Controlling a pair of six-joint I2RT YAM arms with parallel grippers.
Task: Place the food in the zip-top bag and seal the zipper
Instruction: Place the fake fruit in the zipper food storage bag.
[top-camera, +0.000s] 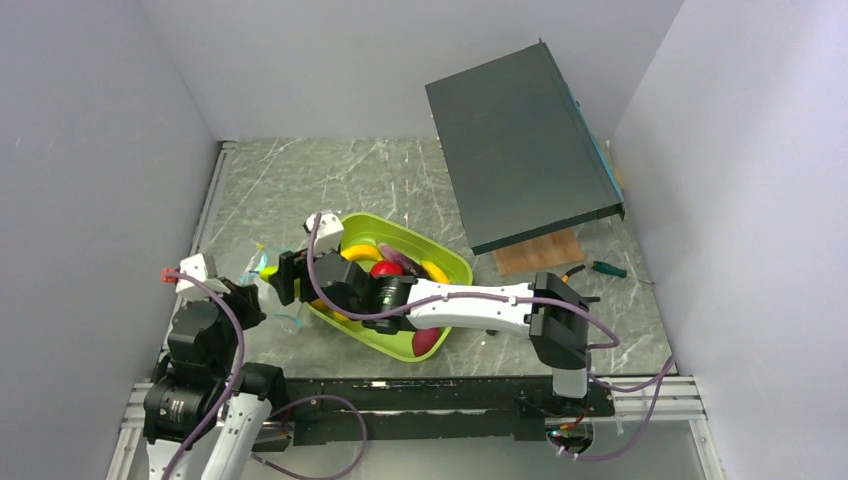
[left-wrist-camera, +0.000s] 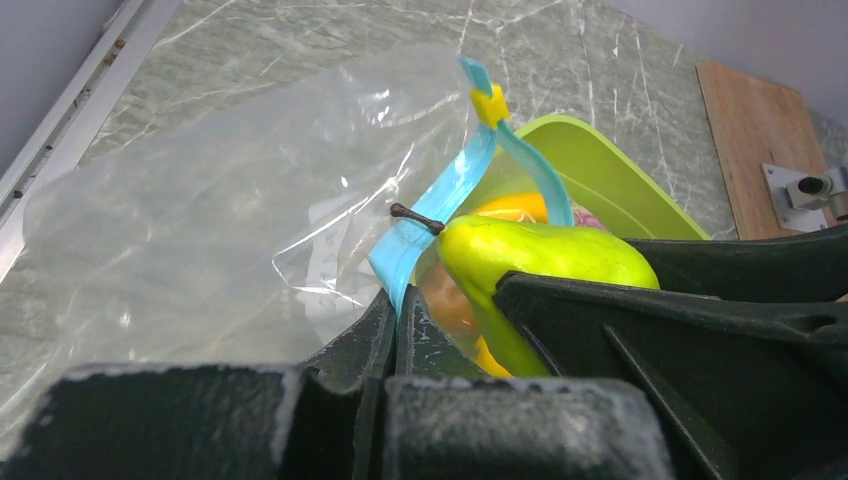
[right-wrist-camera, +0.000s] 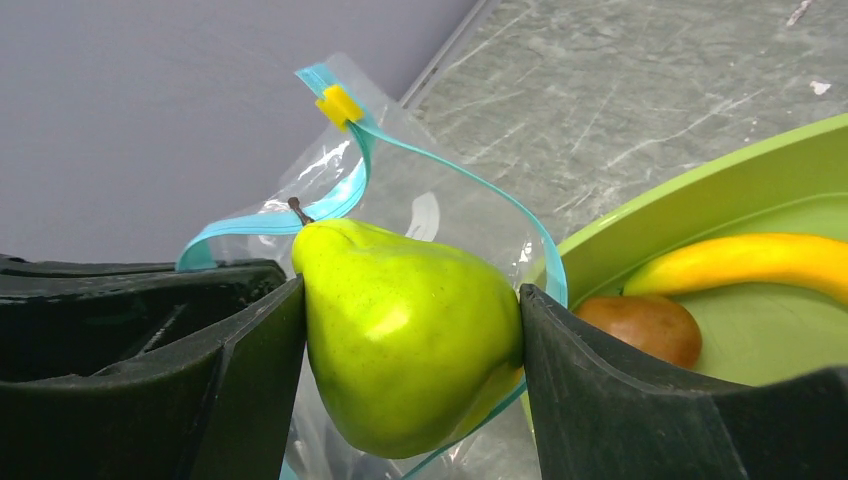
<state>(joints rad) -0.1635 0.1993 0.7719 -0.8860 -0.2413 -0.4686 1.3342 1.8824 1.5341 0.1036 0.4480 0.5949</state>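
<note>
My right gripper (right-wrist-camera: 411, 292) is shut on the green pear (right-wrist-camera: 410, 340) and holds it at the open mouth of the clear zip-top bag (left-wrist-camera: 220, 200). The blue zipper (left-wrist-camera: 440, 195) loops around the pear's stem end; a yellow slider (left-wrist-camera: 490, 104) sits on it. My left gripper (left-wrist-camera: 397, 305) is shut on the zipper strip's near edge and holds the mouth up. In the top view both grippers (top-camera: 275, 280) meet at the left rim of the lime-green tray (top-camera: 455, 268), which holds bananas (top-camera: 362, 252), a red apple (top-camera: 386, 269) and a magenta piece (top-camera: 425, 341). A banana (right-wrist-camera: 750, 262) and a brown piece (right-wrist-camera: 640, 325) show in the right wrist view.
A large dark panel (top-camera: 520, 150) leans over the back right of the table, with a wooden board (top-camera: 538, 250) under it and a green-handled tool (top-camera: 605, 268) beside it. Grey walls close in left, back and right. The bag lies near the left wall rail.
</note>
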